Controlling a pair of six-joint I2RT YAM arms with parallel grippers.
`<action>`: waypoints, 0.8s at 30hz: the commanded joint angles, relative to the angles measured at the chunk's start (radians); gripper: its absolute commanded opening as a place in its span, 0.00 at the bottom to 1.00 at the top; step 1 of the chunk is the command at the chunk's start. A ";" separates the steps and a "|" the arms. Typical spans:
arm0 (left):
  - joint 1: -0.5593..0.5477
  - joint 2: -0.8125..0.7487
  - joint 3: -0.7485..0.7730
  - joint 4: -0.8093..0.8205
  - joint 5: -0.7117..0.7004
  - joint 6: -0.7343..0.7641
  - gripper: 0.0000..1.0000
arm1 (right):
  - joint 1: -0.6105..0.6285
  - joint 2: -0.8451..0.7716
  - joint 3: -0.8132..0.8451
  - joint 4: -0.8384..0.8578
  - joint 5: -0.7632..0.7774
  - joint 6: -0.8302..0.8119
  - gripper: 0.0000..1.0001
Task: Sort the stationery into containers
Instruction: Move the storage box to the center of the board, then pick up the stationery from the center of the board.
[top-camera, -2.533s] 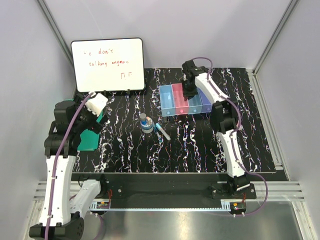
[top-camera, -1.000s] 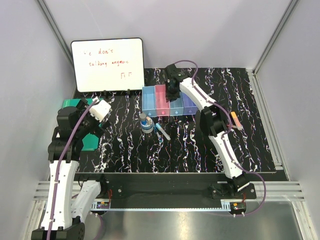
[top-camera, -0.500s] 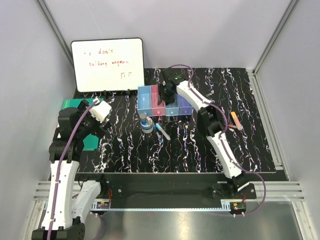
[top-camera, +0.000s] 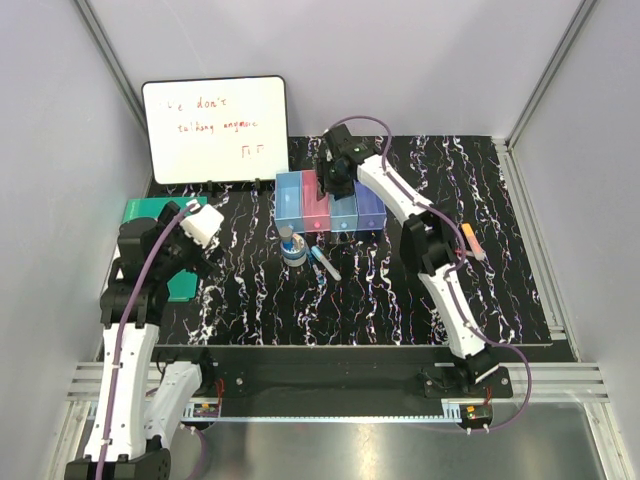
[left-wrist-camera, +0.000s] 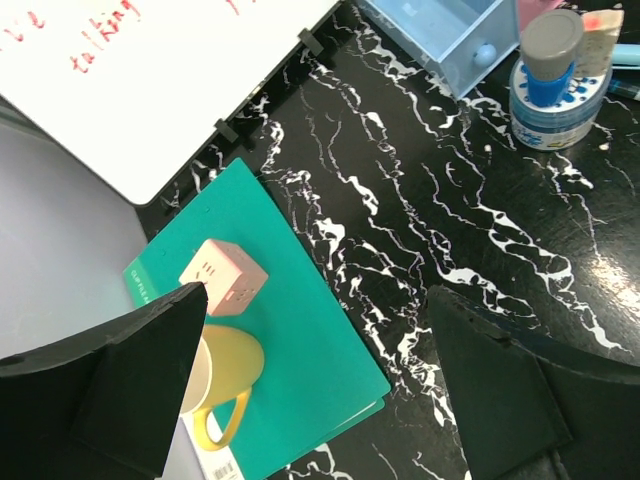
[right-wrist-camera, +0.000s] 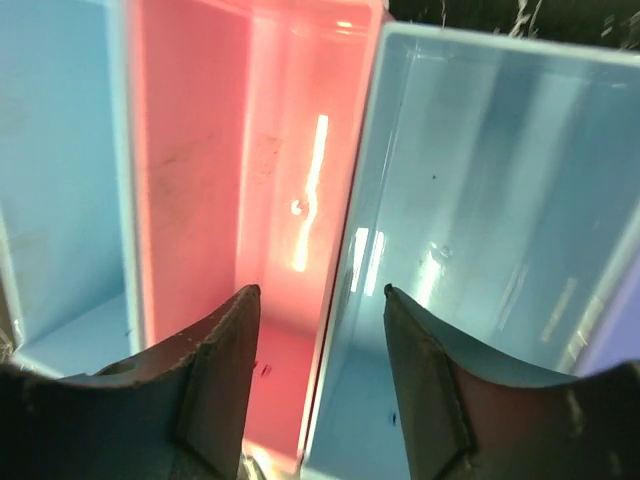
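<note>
— While the right gripper (right-wrist-camera: 318, 293) dips into the containers (top-camera: 329, 205) at the back of the marbled table (top-camera: 400, 300), where does the stationery lie?

— Outside the bins, as far as the overhead view shows. The tape roll (top-camera: 293, 253) sits just in front of the leftmost light blue bin (top-camera: 288, 198), with the grey-capped blue cylinder (top-camera: 287, 236) standing upright on top of it. Thin blue pens (top-camera: 325, 263) lie just to the roll's right. An orange pen (top-camera: 473, 241) lies well apart, on the far side of the right arm.

— And the right fingers?

— Parted. From the wrist camera, one finger (right-wrist-camera: 215, 385) hangs inside the pink bin (right-wrist-camera: 200, 180) and the other inside the second light blue bin (right-wrist-camera: 480, 220). The shared wall runs between them, a gap showing on either side.

— The left gripper (left-wrist-camera: 318, 293)?

— Spread wide, holding nothing. It hovers over the table's left side, above the green notebook (left-wrist-camera: 300, 340). A pink cube (left-wrist-camera: 222, 277) rests on the notebook, and a yellow mug (left-wrist-camera: 230, 370) shows at its edge, partly hidden by a finger. The whiteboard (left-wrist-camera: 150, 70) stands just behind
</note>
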 joint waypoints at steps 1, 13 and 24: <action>0.002 0.002 -0.025 0.063 0.078 0.006 0.99 | 0.007 -0.142 -0.015 0.018 0.041 -0.061 0.61; -0.002 0.181 0.058 0.068 0.466 0.007 0.99 | 0.004 -0.340 -0.068 -0.013 0.046 -0.487 0.87; -0.156 0.383 0.111 0.028 0.568 0.404 0.99 | 0.001 -0.403 0.071 -0.290 0.184 -0.824 0.95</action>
